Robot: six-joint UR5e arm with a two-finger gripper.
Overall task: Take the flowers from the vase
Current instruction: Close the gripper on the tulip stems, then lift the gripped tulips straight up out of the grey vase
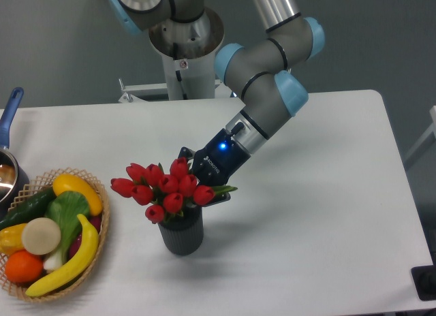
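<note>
A bunch of red tulip flowers (162, 189) with green leaves stands in the dark grey ribbed vase (182, 235) near the table's front centre. My gripper (198, 179) reaches in from the upper right and sits right behind the blooms, its fingers drawn in against the right side of the bunch. It is shut on the flowers. The fingertips are partly hidden by the buds. The stems still go down into the vase mouth.
A wicker basket (105, 200) of fruit and vegetables sits at the front left. A pot with a blue handle (9, 112) is at the left edge. The robot's base (184, 50) stands behind the table.
</note>
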